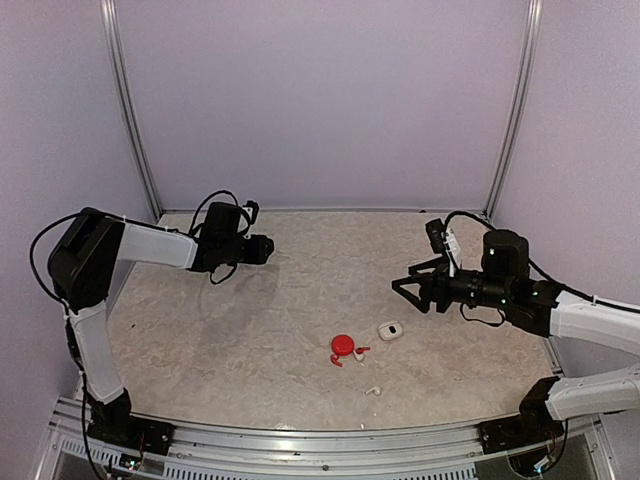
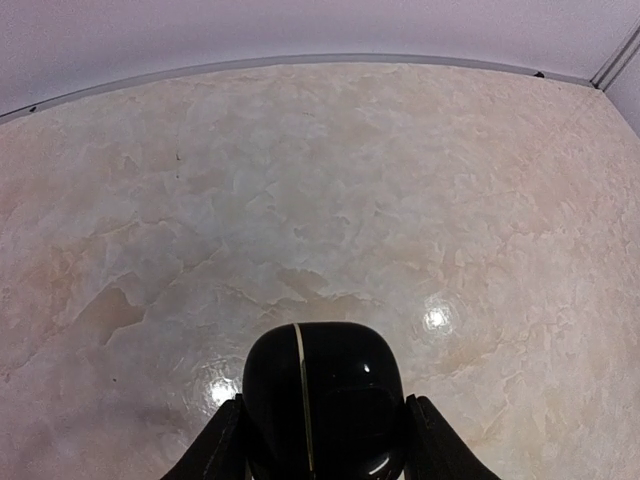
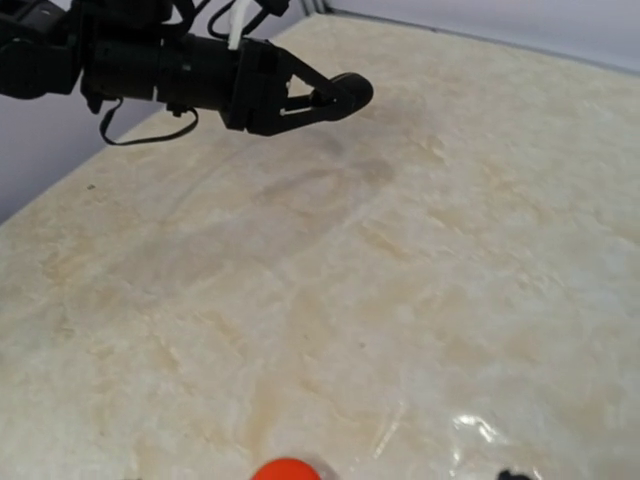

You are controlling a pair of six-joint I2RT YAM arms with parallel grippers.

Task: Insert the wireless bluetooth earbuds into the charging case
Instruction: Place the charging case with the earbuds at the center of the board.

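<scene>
Black case (image 2: pixel 322 375), shut, held in left hand (image 2: pixel 325 445), red case (image 1: pixel 343 345) and white case (image 1: pixel 389 329) on table (image 1: pixel 250 330), right hand (image 1: pixel 408 292) wide, empty.

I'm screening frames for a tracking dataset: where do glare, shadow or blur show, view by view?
Left wrist view: two glare spots on the table, small highlights on the glossy black case. Right wrist view: glare patch at the bottom edge, left gripper sharp. Top view: even light, soft shadows, the white earbud barely resolved.
</scene>
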